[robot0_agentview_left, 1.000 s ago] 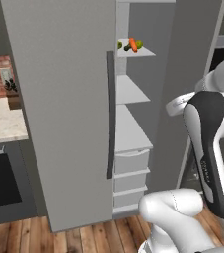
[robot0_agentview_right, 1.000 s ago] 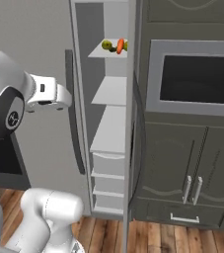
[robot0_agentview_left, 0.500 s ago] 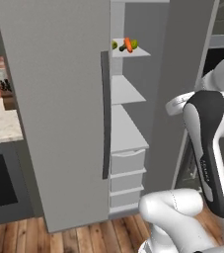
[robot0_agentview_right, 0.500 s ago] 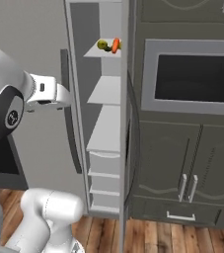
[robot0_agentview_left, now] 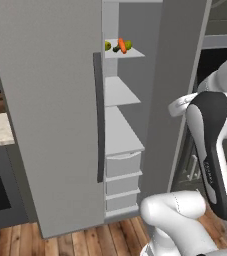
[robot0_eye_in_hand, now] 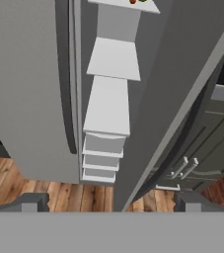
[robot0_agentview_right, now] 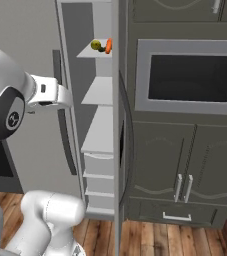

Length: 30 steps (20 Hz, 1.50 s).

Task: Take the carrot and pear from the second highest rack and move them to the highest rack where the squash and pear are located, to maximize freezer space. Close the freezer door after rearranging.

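The freezer (robot0_agentview_left: 112,150) stands partly open. Its freezer door (robot0_agentview_left: 175,75) stands well out from the compartment and shows edge-on (robot0_agentview_right: 116,125) in the right base view. On the highest rack (robot0_agentview_left: 132,53) lie the carrot (robot0_agentview_left: 121,45), the dark squash (robot0_agentview_left: 116,49) and two pears (robot0_agentview_left: 107,46) (robot0_agentview_left: 128,45). From the right I see the carrot (robot0_agentview_right: 108,45) and one pear (robot0_agentview_right: 95,45). The rack below (robot0_agentview_left: 117,92) is bare. My gripper (robot0_eye_in_hand: 108,203) is open and holds nothing. It faces the gap beside the door (robot0_eye_in_hand: 182,74).
The plain grey fridge door (robot0_agentview_left: 50,115) with its dark handle (robot0_agentview_left: 99,117) stands shut to the left. Drawers (robot0_agentview_left: 120,175) fill the freezer's bottom. Dark cabinets (robot0_agentview_right: 185,170) and a built-in oven (robot0_agentview_right: 190,77) stand to the right, over a wood floor.
The freezer door has not swung. Both base views have shifted slightly. The produce on the top rack has not moved.
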Tool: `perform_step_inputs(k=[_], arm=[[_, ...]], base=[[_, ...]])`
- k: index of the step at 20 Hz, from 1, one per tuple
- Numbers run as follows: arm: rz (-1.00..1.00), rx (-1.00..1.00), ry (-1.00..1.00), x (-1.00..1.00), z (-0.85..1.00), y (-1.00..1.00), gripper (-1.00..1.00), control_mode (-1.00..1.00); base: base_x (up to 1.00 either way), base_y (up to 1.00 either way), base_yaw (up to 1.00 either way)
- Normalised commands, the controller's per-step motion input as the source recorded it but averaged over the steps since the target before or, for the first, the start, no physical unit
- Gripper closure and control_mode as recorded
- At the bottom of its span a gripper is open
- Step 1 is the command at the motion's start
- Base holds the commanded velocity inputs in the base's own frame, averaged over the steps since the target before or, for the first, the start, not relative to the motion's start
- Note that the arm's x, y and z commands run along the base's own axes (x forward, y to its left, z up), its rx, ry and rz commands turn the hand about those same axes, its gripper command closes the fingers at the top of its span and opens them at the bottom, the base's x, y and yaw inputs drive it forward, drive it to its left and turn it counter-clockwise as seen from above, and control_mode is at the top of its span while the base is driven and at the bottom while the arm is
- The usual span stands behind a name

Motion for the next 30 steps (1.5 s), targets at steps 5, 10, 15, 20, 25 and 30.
perform_step_inputs(k=[5, 10, 15, 20, 25, 30], arm=[[0.0, 0.0, 0.0, 0.0, 0.0, 0.0, -1.0, 1.0], [0.0, 0.0, 0.0, 0.0, 0.0, 0.0, -1.0, 1.0], [0.0, 0.0, 0.0, -0.04, 0.0, -0.04, -1.0, -1.0], [0.03, 0.01, 0.01, -0.29, 0.0, -0.34, -1.0, -1.0], [0.05, 0.0, 0.02, -0.28, 0.0, -0.37, -1.0, -1.0], [0.0, 0.07, 0.15, 0.03, 0.0, -0.59, -1.0, -1.0]], base=[[-0.01, 0.02, 0.0], [0.0, 0.0, 0.0], [-0.08, -0.03, 0.0], [0.0, 0.0, 0.0], [0.0, 0.0, 0.0], [0.0, 0.0, 0.0]])
